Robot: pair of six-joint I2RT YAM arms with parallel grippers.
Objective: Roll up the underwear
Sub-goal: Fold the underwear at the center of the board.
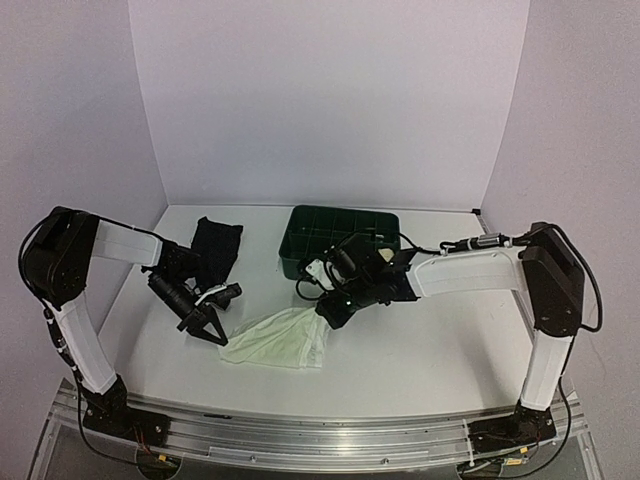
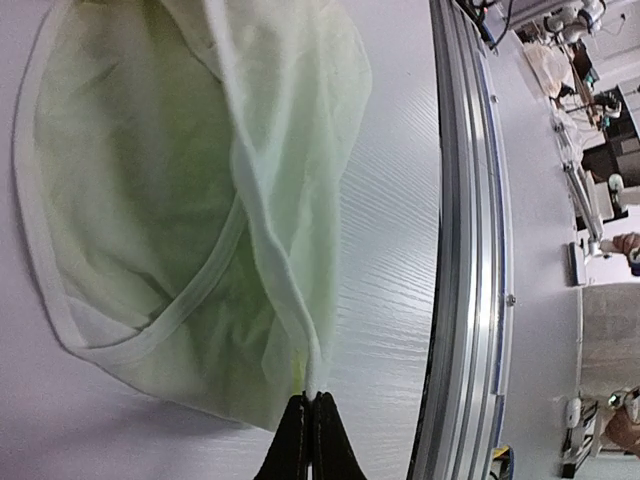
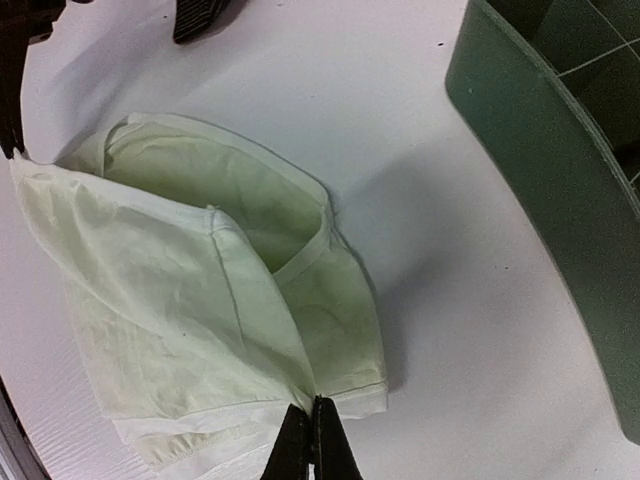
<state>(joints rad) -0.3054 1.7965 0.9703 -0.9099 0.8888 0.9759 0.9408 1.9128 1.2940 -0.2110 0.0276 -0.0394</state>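
Both jaws tight on cream underwear (image 1: 275, 338), arms angled low.

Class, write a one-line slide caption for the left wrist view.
Shut left claw pinches a corner of the pale underwear over the white table.

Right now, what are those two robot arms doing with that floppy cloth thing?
They are working together on a pair of pale underwear lying on the white table. The left gripper is pinched shut on one edge of it, and the right gripper is pinched shut on the opposite edge. The cloth is crumpled and partly folded over, not yet rolled up. A black pair lies further back on the left, and a green tray sits at the back.
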